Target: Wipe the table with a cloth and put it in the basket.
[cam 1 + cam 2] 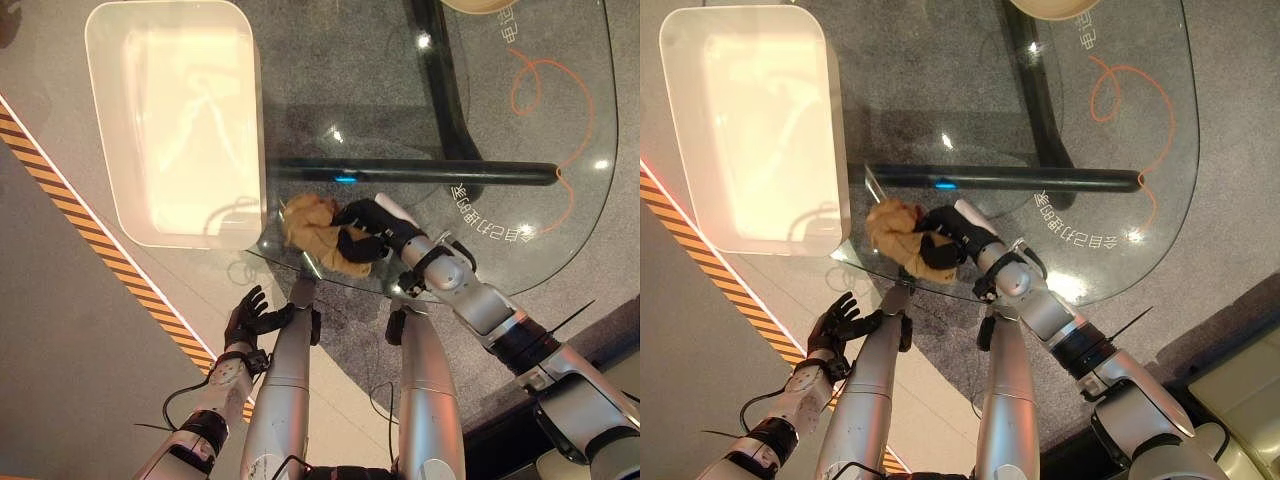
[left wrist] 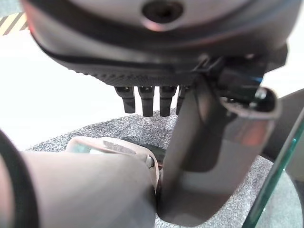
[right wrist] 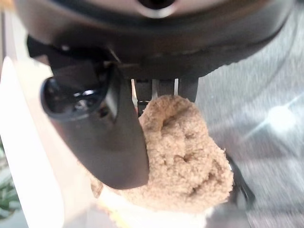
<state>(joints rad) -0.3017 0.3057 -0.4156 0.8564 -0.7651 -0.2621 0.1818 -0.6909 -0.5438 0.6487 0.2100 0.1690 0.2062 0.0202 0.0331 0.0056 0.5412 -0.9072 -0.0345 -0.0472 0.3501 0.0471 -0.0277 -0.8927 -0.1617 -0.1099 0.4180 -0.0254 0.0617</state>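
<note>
While bunched into a fuzzy tan wad, the cloth [image 1: 318, 233] sits gripped — right robot hand [image 1: 366, 229] curled round it

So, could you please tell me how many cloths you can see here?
1: a crumpled tan cloth on the glass table's near edge, gripped by the right hand, beside the white basket.

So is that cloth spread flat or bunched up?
Bunched up: the tan cloth sits crumpled in the right hand, near the glass table's edge.

Both eye views look steeply down on one table [image 1: 560, 200]; wrist views seemingly sit hand-close.
</note>
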